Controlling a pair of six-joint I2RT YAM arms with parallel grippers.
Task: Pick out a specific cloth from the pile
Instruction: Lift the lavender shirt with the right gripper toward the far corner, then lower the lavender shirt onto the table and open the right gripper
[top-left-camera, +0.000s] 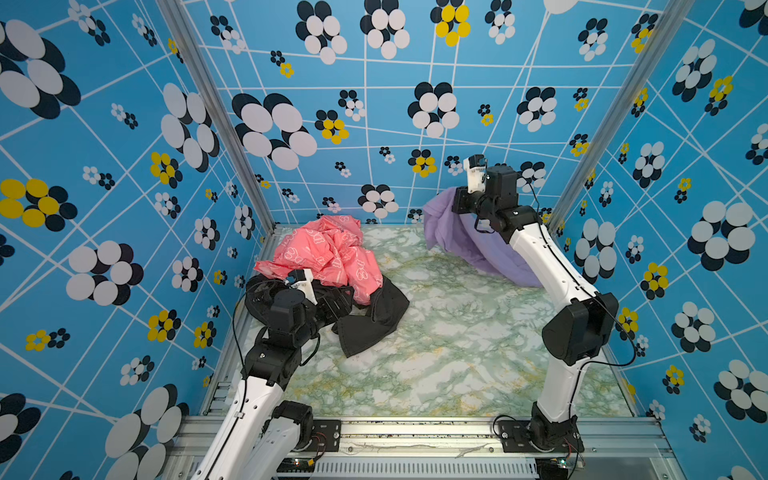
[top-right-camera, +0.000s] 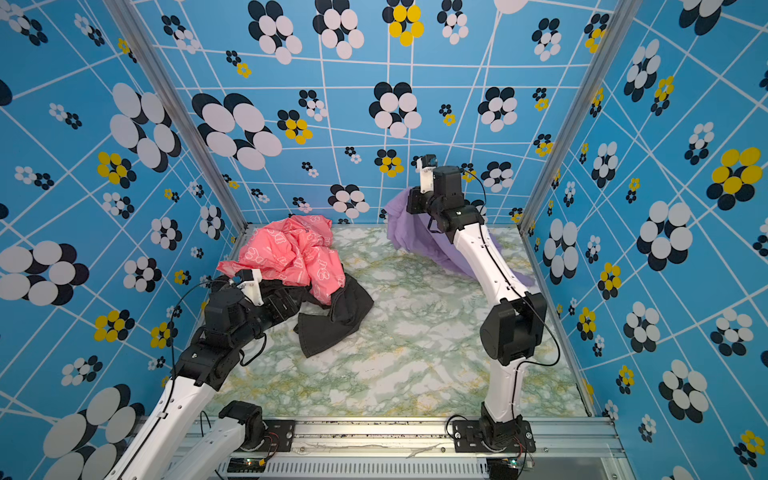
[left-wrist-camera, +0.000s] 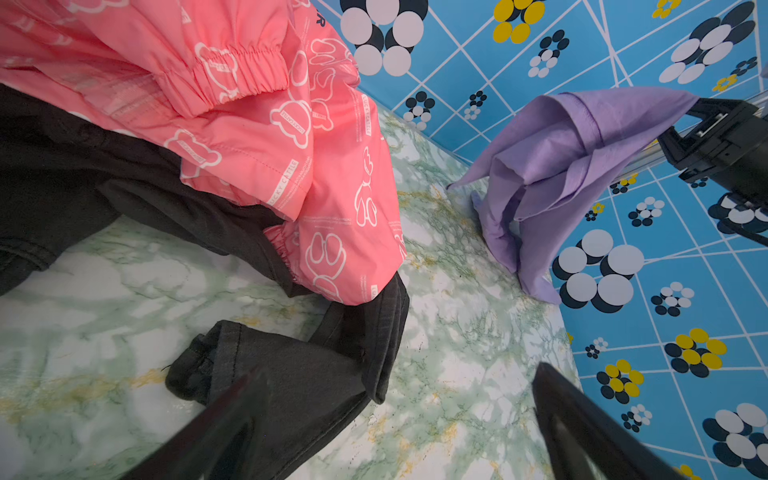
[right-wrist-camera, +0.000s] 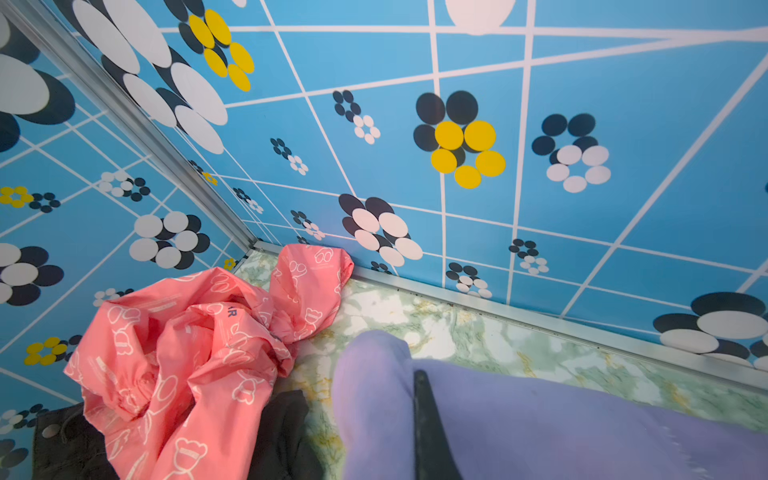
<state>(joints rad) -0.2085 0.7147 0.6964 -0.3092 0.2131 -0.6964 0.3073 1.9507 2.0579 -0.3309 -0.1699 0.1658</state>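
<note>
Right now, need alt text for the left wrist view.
A plain lavender thin-fabric cloth hangs bunched from the right gripper, jaws shut on it, its lower end reaching the green-veined marble tabletop. Apart from it, a coral-pink garment with white outline print lies over a black garment. The left gripper, jaws open, frames the foreground.

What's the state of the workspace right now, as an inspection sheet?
Surface: green marble-print table, no spills seen.
Job's things: lavender cloth hangs from the right gripper, lower end on the table, apart from the pile of pink cloth over black cloth.
Clutter: nothing seen.
Grippers: left gripper open at the black cloth, holding nothing; right gripper shut on the cloth.
Cables: black cables loop along both arms.
Surroundings: blue flower-print walls.
</note>
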